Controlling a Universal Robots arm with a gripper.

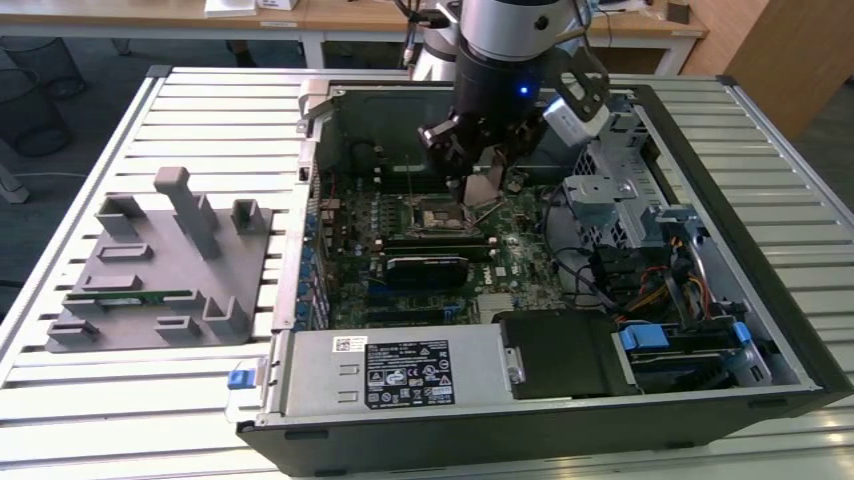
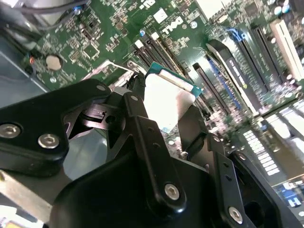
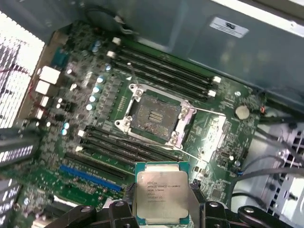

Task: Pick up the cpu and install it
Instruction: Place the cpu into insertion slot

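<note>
My gripper (image 3: 162, 211) is shut on the cpu (image 3: 162, 191), a flat square chip with a shiny silver top and a thin pale edge, gripped by two opposite sides. The black fingers (image 2: 138, 111) flank the cpu (image 2: 170, 97) in the second wrist view. In the exterior view the gripper (image 1: 483, 172) hangs inside the open computer case with the cpu (image 1: 489, 184) tilted, just above and to the right of the socket (image 1: 438, 215). In the first wrist view the socket (image 3: 154, 116) lies open on the green motherboard (image 3: 95, 156), its lever wires swung aside. The cpu is apart from the socket.
Black memory slots (image 3: 166, 71) run on both sides of the socket. A black card (image 1: 427, 266) sits below it. The power supply (image 1: 387, 370) and drive cage (image 1: 607, 200) crowd the case. A grey fixture (image 1: 160, 265) holding a green memory stick (image 1: 134, 297) lies at the exterior view's left.
</note>
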